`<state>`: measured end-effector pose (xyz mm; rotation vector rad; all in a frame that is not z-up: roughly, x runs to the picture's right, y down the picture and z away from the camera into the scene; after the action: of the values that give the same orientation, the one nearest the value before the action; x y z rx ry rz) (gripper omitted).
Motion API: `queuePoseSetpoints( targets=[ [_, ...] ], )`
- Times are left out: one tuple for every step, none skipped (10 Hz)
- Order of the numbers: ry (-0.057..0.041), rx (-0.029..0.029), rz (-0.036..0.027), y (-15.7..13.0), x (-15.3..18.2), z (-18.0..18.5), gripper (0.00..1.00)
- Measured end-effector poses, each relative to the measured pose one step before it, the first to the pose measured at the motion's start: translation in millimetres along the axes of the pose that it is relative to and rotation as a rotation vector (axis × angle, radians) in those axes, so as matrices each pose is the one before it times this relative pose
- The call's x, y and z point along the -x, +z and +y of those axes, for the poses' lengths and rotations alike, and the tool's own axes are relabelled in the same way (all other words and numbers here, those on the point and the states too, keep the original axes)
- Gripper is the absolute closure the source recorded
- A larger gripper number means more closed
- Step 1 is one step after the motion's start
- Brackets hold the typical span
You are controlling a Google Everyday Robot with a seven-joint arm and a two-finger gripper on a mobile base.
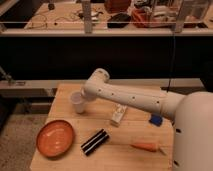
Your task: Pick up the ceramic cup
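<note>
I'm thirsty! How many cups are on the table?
1. The ceramic cup stands at the wooden table's back left, beyond the orange plate. The gripper is hidden behind the arm's end, right beside it. Another cup could hide behind the arm.

Nothing can be read here: no words, brand names, numbers or signs show legibly on any object. The small white rectangular bottle (118, 114), lying near the middle of the light wooden table (65, 100), has a darker patch that looks like a label, but whatever is printed on it cannot be made out. The cluttered items on the far bench (60, 20) show no legible marking either.
</note>
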<state>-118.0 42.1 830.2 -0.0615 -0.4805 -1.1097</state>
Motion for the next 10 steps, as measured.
queuePoseSetpoints(
  targets=[
    [-0.00338, -0.00354, -0.00083, -0.38, -0.16, -0.23, 1.00],
    [-0.00178, -0.00143, -0.00084, 0.14, -0.23, 0.40, 1.00],
    [-0.00572, -0.00251, -0.00047, -0.26, -0.63, 0.93, 1.00],
    [-0.00699, -0.00238, -0.00065, 0.01, -0.12, 1.34, 1.00],
    [-0.00004, -0.00121, 0.00103, -1.47, -0.61, -0.14, 1.00],
    [-0.00163, -0.00159, 0.00026, -1.67, -0.39, -1.50, 1.00],
    [-0.00036, -0.00018, -0.00100, -0.47, -0.09, 0.29, 1.00],
    [-0.00367, -0.00206, 0.00071, -0.61, -0.77, 0.53, 1.00],
    [-0.00327, -0.00190, -0.00035, -0.74, -0.63, 0.29, 1.00],
    [-0.00519, -0.00192, -0.00019, -0.42, -0.32, 0.00, 1.00]
  ],
)
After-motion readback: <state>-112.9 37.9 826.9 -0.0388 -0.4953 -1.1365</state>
